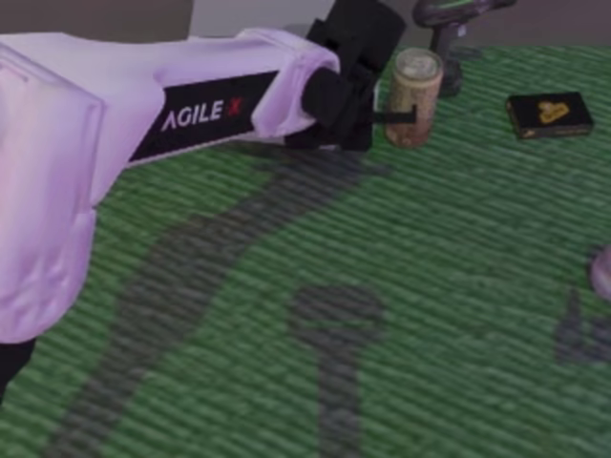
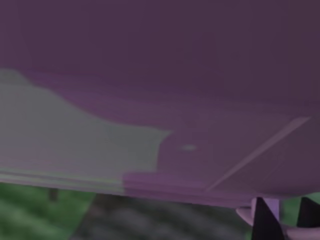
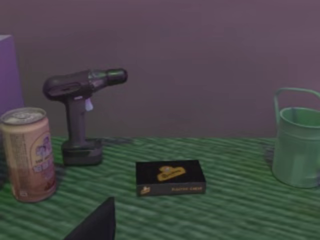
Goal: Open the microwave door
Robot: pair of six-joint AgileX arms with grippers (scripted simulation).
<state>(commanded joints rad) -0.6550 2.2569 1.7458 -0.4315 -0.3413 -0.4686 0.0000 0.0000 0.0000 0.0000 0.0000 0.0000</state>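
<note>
In the left wrist view the microwave door (image 2: 150,100) fills almost the whole picture as a tilted mauve panel, with a paler grey patch on one side. My left gripper (image 2: 286,220) is at the panel's lower edge. Its two dark fingers (image 2: 265,222) hold a lilac handle piece (image 2: 272,204) between them. In the top view only a pale corner of the microwave (image 1: 253,14) shows at the back, behind my left arm. There the left gripper (image 1: 382,107) sits right beside the tan can. My right arm (image 1: 601,272) is parked at the table's right edge.
A tan can (image 1: 414,95) stands upright beside the left gripper. A drill (image 3: 82,115) stands behind the can. A flat black box (image 1: 549,114) lies at the back right. A green watering can (image 3: 297,145) stands farther right. Green ribbed cloth (image 1: 382,334) covers the table.
</note>
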